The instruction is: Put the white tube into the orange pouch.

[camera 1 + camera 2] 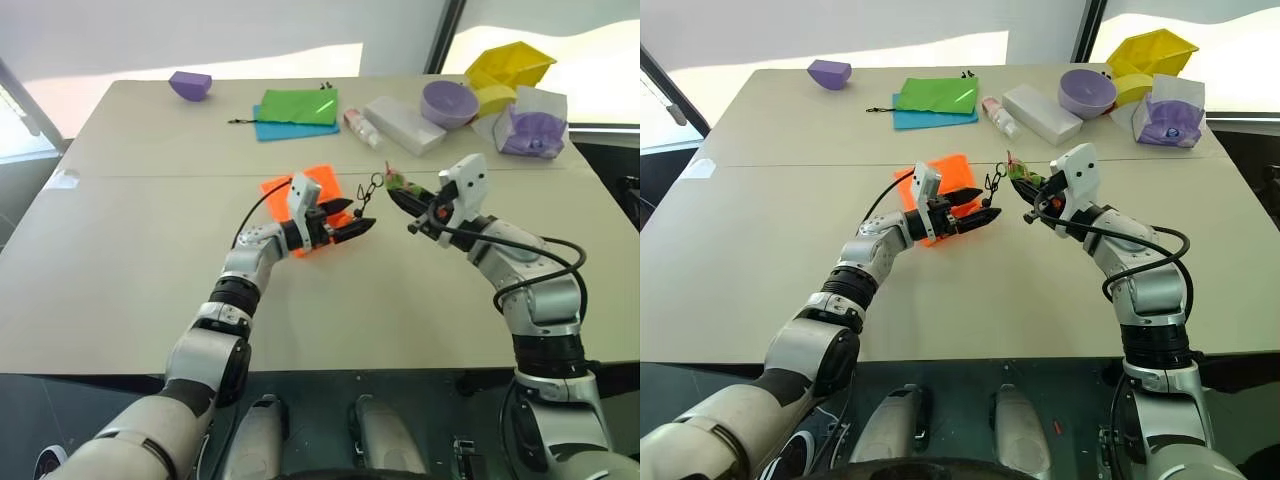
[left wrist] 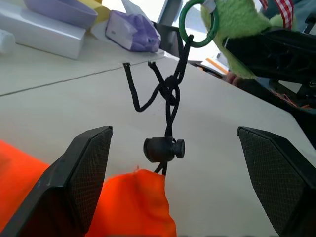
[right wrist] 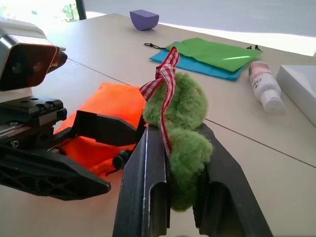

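The orange pouch [image 1: 318, 188] lies on the table just beyond my left gripper [image 1: 362, 214]. That gripper is open and level, and the pouch's puckered mouth [image 2: 133, 207] and black cord lock [image 2: 164, 148] sit between its fingers. The dark cord [image 2: 170, 94] runs up to a fuzzy green ball [image 3: 182, 123]. My right gripper [image 1: 396, 193] is shut on this ball and holds it above the table, to the right of the pouch. The white tube is at the far side of the table.
At the far side lie a flat green pouch [image 1: 300, 104] on a blue one [image 1: 272, 129], the small white tube [image 1: 362, 127], a long white box [image 1: 403, 125], a purple bowl [image 1: 448, 103], a yellow bin [image 1: 510, 65] and a bagged purple item [image 1: 530, 130].
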### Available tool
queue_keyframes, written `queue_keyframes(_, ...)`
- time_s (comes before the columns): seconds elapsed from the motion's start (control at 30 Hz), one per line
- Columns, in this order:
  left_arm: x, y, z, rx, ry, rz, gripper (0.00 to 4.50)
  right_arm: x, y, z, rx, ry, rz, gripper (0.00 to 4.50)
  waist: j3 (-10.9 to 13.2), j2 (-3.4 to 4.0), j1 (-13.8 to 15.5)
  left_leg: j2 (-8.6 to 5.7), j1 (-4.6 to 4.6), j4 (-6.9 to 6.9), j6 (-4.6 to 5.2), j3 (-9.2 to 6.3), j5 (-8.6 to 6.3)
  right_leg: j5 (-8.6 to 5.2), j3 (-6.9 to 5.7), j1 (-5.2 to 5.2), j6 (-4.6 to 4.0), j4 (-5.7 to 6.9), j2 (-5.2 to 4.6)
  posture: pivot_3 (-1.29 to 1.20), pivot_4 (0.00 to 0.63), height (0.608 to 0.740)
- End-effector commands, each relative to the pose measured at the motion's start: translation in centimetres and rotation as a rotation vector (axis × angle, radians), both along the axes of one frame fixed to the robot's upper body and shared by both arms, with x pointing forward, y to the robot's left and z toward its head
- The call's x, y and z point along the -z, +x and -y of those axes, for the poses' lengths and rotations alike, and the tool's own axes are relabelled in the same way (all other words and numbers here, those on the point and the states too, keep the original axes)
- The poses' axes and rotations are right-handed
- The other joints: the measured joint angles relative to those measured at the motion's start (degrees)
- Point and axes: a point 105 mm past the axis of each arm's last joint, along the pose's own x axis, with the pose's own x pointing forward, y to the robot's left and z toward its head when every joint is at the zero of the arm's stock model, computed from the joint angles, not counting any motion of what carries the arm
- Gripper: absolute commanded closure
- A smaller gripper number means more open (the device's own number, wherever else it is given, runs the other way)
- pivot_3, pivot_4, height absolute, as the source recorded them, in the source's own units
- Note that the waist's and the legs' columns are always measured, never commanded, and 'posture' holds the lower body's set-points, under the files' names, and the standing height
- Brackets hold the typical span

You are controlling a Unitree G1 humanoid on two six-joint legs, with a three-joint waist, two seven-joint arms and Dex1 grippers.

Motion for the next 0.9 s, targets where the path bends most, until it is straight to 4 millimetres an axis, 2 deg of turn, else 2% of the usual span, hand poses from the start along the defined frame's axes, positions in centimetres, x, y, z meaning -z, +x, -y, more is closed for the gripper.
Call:
queue_keyframes(0.03,-0.9,0.2,0.6,0.02,0.021,0.036,0.18,-1.5,-0.5,-0.7,-0.023,0.0,0.067,4.5,0.0,0.0,0.0,0.0,0.0,0.0,0.0,0.0,0.0,0.0,0.0,0.01,0.0,0.0,0.0,0.0,0.15,0.74)
queue_keyframes(0.23,-0.5,0.0,0.8,0.037,0.04,0.037,0.18,-1.5,-0.5,-0.8,-0.02,-0.001,0.069,4.5,0.0,0.0,0.0,-0.01,0.0,0.0,0.0,-0.01,0.0,0.0,0.01,0.0,0.0,0.0,0.0,0.0,0.15,0.74)
queue_keyframes(0.33,-0.1,0.0,0.7,0.037,0.074,0.055,0.98,-1.5,-0.5,-0.7,-0.016,-0.002,0.069,4.5,0.0,0.0,0.0,-0.01,0.0,0.0,0.0,0.0,0.0,0.0,0.0,0.0,0.0,0.0,0.0,0.0,0.15,0.74)
queue_keyframes(0.4,0.0,-0.1,0.7,0.042,0.091,0.066,1.94,-1.4,-0.6,-0.7,-0.016,-0.002,0.069,4.5,0.0,0.0,0.0,-0.01,0.0,0.0,0.0,0.0,0.0,0.0,0.01,0.0,0.0,0.0,0.0,0.0,0.15,0.74)
queue_keyframes(0.9,-0.3,0.6,-0.3,-0.005,0.112,0.101,1.94,-1.3,-0.5,-0.8,-0.02,-0.008,0.071,4.5,0.0,0.0,0.0,-0.01,0.0,0.0,0.0,-0.01,0.0,0.0,0.01,0.0,0.0,0.0,0.0,0.0,0.15,0.74)
